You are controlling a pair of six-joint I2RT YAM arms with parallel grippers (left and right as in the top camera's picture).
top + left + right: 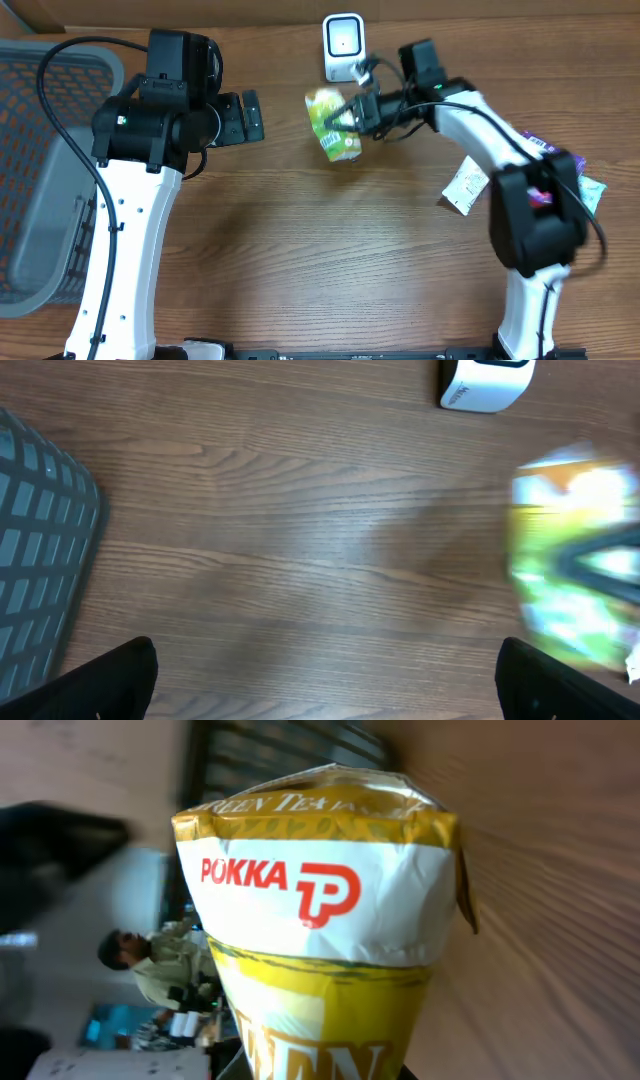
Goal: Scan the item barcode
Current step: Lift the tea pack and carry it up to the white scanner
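The right arm is seen reaching from its base at the near right across the wooden table (300, 250) toward the far centre, with the right gripper (352, 115) clamped on a green tea carton (330, 135). The carton, marked POKKA in red on a white band, is held tilted just near of the white scanner (343, 45), which is stood at the table's far edge. The left arm is bent at the left beside the grey basket (40, 180), its left gripper (252, 117) pointed right toward the carton with the fingers spread wide apart. A white sachet (465, 188) is seen lying at the right.
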